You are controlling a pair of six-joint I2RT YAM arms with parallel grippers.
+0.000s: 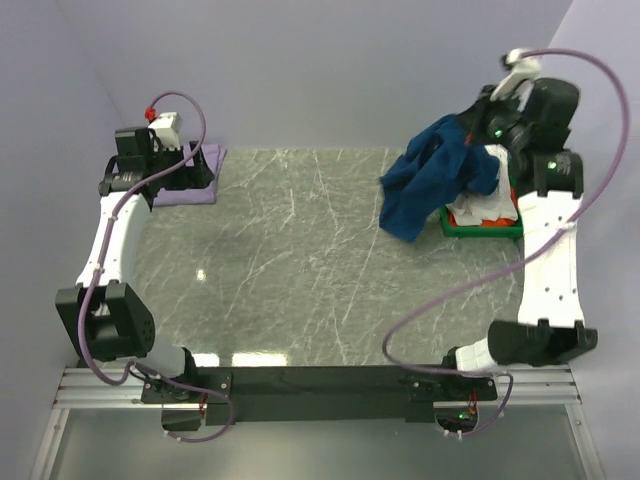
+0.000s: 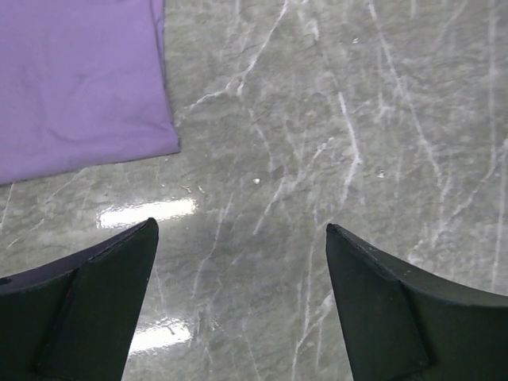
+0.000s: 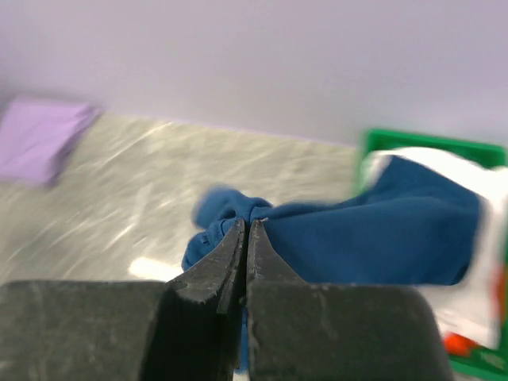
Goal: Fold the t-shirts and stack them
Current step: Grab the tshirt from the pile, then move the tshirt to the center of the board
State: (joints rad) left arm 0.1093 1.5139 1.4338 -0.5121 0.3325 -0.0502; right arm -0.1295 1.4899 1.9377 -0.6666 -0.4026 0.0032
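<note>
Navy, lavender, white, orange-red: four t-shirts, one of each colour. Also two grippers, one green bin [image 1: 482,233] and one grey marbled table [image 1: 300,260].

Bin at the far right of the table, with two shirts inside: white t-shirt [image 1: 492,203] heaped on top, orange-red t-shirt [image 1: 468,221] showing only as a strip along the near edge.

Navy blue t-shirt [image 1: 430,185] lifted and bunched, draped across the bin's left side and over part of the white one, lower end hanging down just left of the bin. Hard to tell whether that end touches the table.

Right gripper [image 3: 246,226] above the bin, jaws pressed together, pinching a fold of the navy cloth at the tips. Blurred in the right wrist view, yet tips and cloth plainly meeting.

Lavender t-shirt [image 1: 190,165] folded flat at the far left corner of the table, well apart from the other three.

Left gripper [image 2: 242,238] over the table just beside the lavender shirt's edge, jaws spread wide, only bare marble between the fingers [image 2: 103,302], no cloth touched.
</note>
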